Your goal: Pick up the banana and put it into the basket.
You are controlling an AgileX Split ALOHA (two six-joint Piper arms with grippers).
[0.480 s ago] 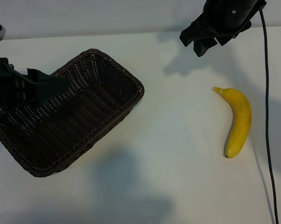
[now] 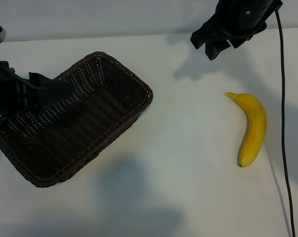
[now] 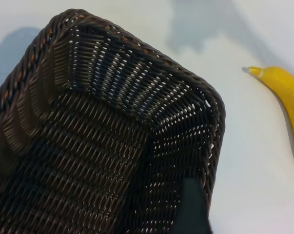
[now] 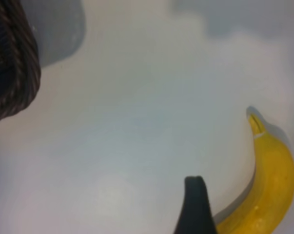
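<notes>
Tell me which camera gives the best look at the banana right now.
The exterior view: the whole banana lies clear on the table, stem to tip, nothing covering it. The left wrist view catches much of it, cut off at the frame edge. The right wrist view shows it close but cut off, partly behind a tool finger.

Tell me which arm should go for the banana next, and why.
Right. The right gripper hangs open above the table near the banana, which lies on that side. The left gripper sits over the basket, across the table from the fruit.
</notes>
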